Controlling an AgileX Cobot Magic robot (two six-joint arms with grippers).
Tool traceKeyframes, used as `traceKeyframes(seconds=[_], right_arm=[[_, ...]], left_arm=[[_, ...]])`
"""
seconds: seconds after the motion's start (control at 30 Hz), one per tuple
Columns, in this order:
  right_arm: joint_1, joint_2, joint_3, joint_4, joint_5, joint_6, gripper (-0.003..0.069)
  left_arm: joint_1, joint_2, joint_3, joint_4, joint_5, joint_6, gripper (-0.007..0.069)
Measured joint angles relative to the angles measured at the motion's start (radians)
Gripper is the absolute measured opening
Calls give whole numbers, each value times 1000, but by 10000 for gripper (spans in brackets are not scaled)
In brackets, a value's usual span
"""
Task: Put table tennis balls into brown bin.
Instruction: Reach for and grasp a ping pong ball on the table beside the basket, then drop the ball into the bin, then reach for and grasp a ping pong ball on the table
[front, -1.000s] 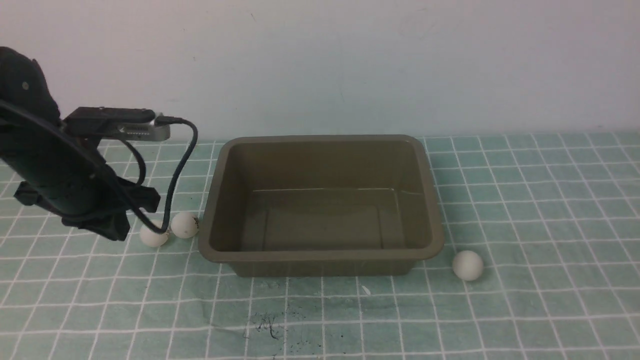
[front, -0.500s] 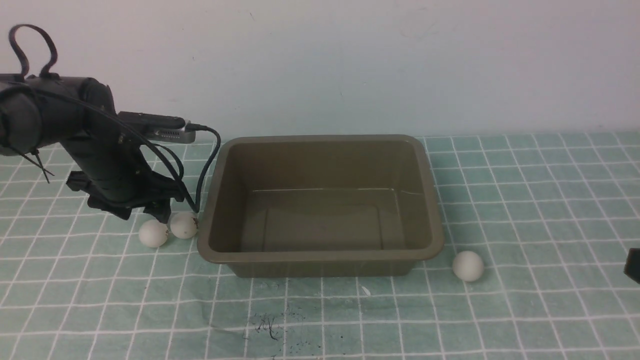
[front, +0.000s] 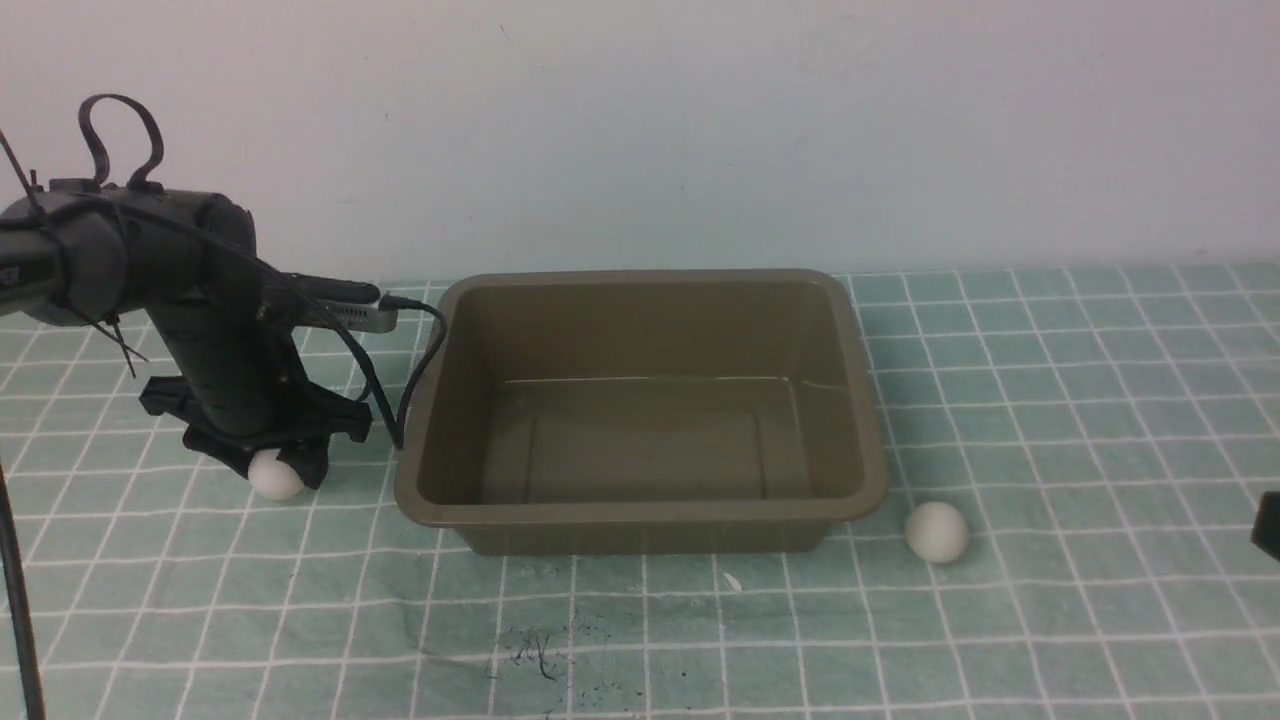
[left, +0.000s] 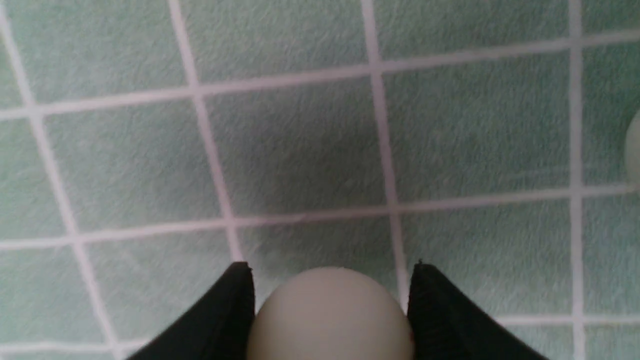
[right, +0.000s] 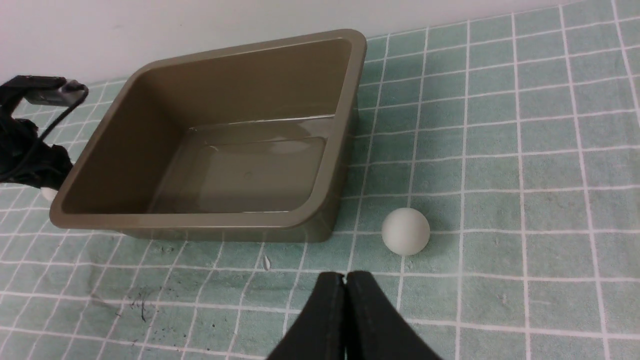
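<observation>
The olive-brown bin (front: 640, 512) stands empty mid-table, also shown in the right wrist view (right: 200, 219). My left gripper (front: 278, 468) is down on the cloth left of the bin. Its black fingers (left: 225, 310) press both sides of a white table tennis ball (left: 330, 315), which shows below the gripper (front: 273, 478). A second ball (left: 636, 150) peeks in at the left wrist view's edge and is hidden in the front view. The third ball (front: 937, 531) lies right of the bin's front corner (right: 405, 231). My right gripper (right: 345, 280) hovers shut and empty short of that ball.
A green checked cloth (front: 1050, 400) covers the table, and a pale wall rises behind it. Dark scribble marks (front: 540, 650) lie on the cloth in front of the bin. The left arm's cable (front: 415, 370) hangs close to the bin's left rim.
My left arm swung in and dropped onto the leftmost ball, which shifted slightly left between the fingers. The neighbouring ball is now hidden in the front view. A sliver of the right gripper entered at the right edge.
</observation>
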Motion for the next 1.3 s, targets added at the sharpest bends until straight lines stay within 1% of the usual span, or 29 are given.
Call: traceKeyframes(seconds=[0.07, 0.13, 0.23, 0.33, 0.37, 0.4, 0.47, 0.5, 0.53, 0.57, 0.6, 0.63, 0.67, 0.7, 0.73, 0.8, 0.87, 0.9, 0.93, 0.97, 1.0, 1.03, 1.07, 1.1, 1.13, 1.2, 1.23, 1.27, 1.3], right_arm=[[0, 15, -10, -16, 20, 9, -15], [0, 123, -69, -51, 89, 24, -14], [2, 269, -146, -62, 141, 17, -9], [15, 498, -248, -64, 189, -21, 11], [28, 562, -274, -71, 193, -25, 24], [50, 635, -304, -83, 194, -27, 45], [94, 750, -351, -129, 191, -27, 92], [94, 750, -351, -135, 190, -27, 98], [116, 806, -374, -160, 188, -27, 123], [145, 881, -406, -202, 182, -21, 177], [156, 912, -420, -225, 178, -14, 212], [177, 972, -449, -256, 171, 3, 268], [192, 1021, -473, -280, 164, 20, 316], [203, 1058, -493, -298, 155, 35, 356], [216, 1102, -518, -319, 144, 54, 403], [235, 1174, -563, -352, 125, 87, 478], [250, 1236, -603, -370, 105, 119, 525], [255, 1267, -620, -377, 100, 131, 535], [257, 1295, -632, -382, 93, 146, 538], [258, 1320, -642, -391, 85, 161, 531], [258, 1343, -649, -402, 82, 170, 517], [258, 1362, -655, -416, 81, 179, 484], [258, 1376, -657, -429, 82, 186, 431], [258, 1383, -661, -437, 90, 186, 361], [258, 1381, -663, -450, 90, 189, 351], [258, 1377, -664, -463, 90, 189, 360], [258, 1353, -668, -490, 101, 194, 363], [258, 1353, -668, -493, 103, 195, 363], [258, 1292, -680, -493, 121, 200, 363]], left_arm=[[0, -30, -35, 11, 68, 0, 349], [-5, -130, -98, -22, 132, 15, 349], [-30, -225, -138, -127, 146, 77, 349], [-104, -294, -153, -332, 153, 225, 349], [-131, -294, -153, -380, 154, 264, 349], [-159, -283, -153, -414, 154, 296, 349], [-213, -245, -153, -440, 153, 331, 349], [-218, -241, -153, -441, 153, 333, 349], [-237, -221, -153, -442, 151, 335, 352], [-268, -180, -153, -442, 144, 335, 373], [-277, -166, -153, -442, 142, 334, 399], [-291, -142, -156, -442, 142, 333, 447], [-297, -130, -162, -439, 142, 332, 472], [-299, -122, -174, -432, 145, 321, 512], [-298, -121, -193, -416, 154, 302, 532], [-287, -128, -237, -379, 177, 259, 527], [-256, -157, -288, -313, 219, 204, 452], [-232, -179, -309, -278, 245, 178, 376], [-201, -204, -323, -247, 269, 159, 279], [-163, -230, -327, -220, 290, 148, 179], [-119, -255, -327, -199, 308, 141, 104], [-82, -271, -322, -186, 318, 138, 65], [-26, -290, -308, -180, 324, 137, 31], [1, -297, -293, -180, 327, 139, 16], [57, -303, -262, -185, 331, 146, 4], [87, -303, -228, -202, 329, 159, -1], [119, -288, -157, -253, 314, 199, -5], [121, -285, -150, -259, 314, 206, -5], [122, -251, -87, -324, 276, 275, -5]])
